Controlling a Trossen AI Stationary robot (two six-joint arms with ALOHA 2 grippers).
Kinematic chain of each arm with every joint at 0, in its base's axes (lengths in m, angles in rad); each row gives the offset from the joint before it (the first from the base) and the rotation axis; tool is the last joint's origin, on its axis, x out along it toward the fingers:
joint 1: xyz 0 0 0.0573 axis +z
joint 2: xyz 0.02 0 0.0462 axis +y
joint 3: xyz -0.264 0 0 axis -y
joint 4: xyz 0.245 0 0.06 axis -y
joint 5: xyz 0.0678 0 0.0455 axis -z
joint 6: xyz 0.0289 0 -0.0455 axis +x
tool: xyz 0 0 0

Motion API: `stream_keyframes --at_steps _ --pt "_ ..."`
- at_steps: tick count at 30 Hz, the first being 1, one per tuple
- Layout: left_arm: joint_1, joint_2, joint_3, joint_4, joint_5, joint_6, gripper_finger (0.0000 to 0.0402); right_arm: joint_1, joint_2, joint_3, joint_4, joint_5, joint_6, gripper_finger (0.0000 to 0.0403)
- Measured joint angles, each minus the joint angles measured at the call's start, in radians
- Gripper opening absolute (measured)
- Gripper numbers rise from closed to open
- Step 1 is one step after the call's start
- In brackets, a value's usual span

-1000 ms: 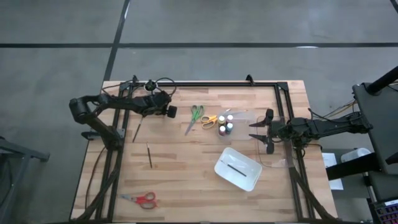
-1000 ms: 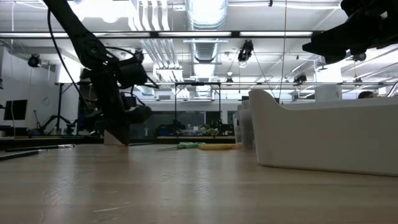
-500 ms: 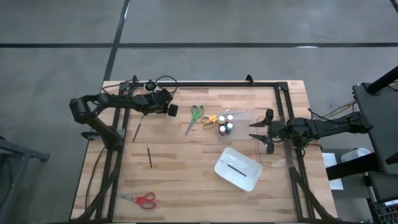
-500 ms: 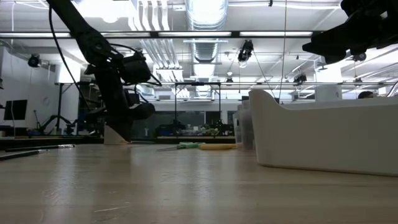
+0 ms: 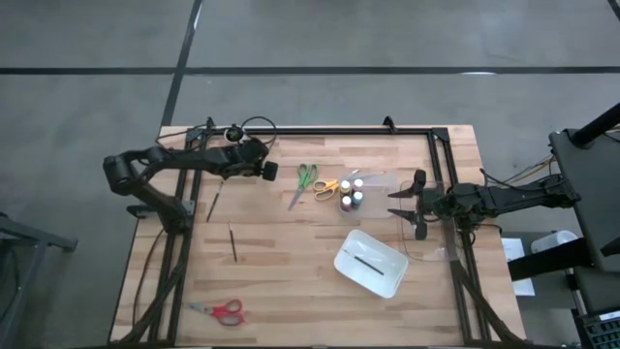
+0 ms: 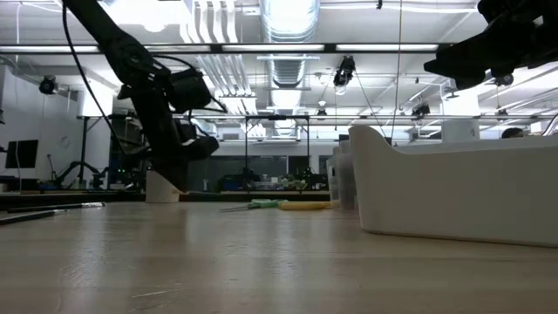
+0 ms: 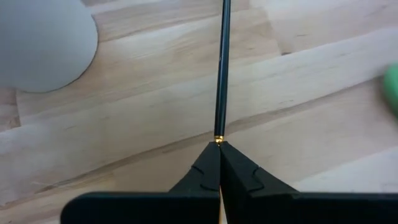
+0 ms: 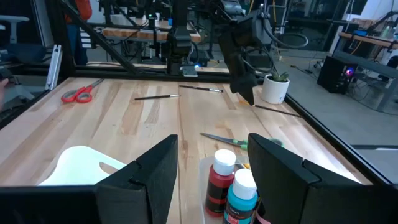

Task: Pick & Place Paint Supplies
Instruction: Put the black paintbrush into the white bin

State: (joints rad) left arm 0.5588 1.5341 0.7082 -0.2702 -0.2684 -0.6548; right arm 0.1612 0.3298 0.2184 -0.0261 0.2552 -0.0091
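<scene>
Now we see the left gripper (image 5: 270, 171) upper left of the high view, fingers pinched shut on the end of a thin brush (image 7: 221, 68), w/ a white cup (image 7: 43, 43) near. Right gripper (image 5: 397, 205) waits right of centre, fingers apart, nothing in them. Paint bottles (image 5: 352, 193) sit centre, tray (image 5: 344, 264) below them w/ a brush inside; red scissors (image 5: 221, 310) lower left.

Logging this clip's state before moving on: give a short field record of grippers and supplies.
left gripper: shut on held brush
right gripper: open, empty, near paint bottles
tray: one stored brush inside
loose brushes: two on the table's left side
scissors: green scissors and yellow scissors beside the bottles; red scissors apart, at the table's left
</scene>
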Motion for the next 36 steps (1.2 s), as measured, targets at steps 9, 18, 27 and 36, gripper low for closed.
stream_keyframes --at_steps 9,18,27,36 --pt "-0.044 -0.075 0.000 -0.023 -0.019 -0.051 0.0000 0.000 0.000 0.000 0.000 0.000 0.001 0.0191" --pt "-0.185 -0.147 0.000 -0.014 -0.131 -0.080 0.0000 0.000 0.000 0.000 0.000 0.000 0.000 0.0191" --pt "-0.336 -0.211 0.000 0.070 -0.180 -0.055 0.0000 0.000 0.000 0.000 0.000 0.000 -0.001 0.0191" --pt "-0.481 -0.213 0.000 0.239 -0.113 0.038 0.0000 0.000 0.000 0.000 0.000 0.000 0.002 0.0191"
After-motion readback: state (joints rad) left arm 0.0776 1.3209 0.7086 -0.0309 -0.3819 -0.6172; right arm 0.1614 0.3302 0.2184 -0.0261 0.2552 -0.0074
